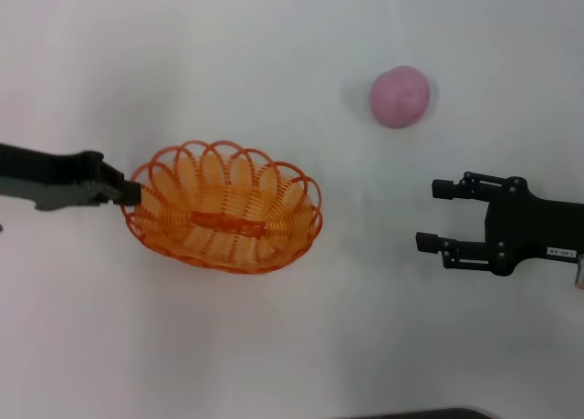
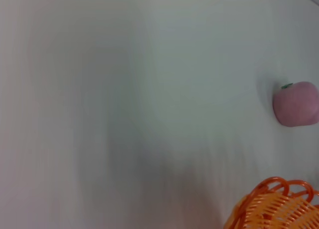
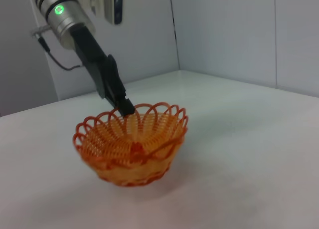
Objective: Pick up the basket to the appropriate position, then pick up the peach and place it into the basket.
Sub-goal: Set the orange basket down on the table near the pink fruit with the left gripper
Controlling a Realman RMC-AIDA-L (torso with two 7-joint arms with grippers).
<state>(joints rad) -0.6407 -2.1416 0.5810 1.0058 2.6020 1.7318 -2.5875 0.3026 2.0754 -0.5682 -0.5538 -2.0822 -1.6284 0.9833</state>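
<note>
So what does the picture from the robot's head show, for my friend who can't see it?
The left gripper pinches the rim of an oval orange plastic ribbed basket on a white table. A round pink peach sits apart, beyond the open right gripper.

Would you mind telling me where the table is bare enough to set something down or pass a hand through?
A free patch lies between the basket and the right gripper, running back toward the peach. The near strip in front of both is also bare, as is the far-left stretch behind the basket. It is crowded only at the basket's left rim, where the left gripper grips it.
</note>
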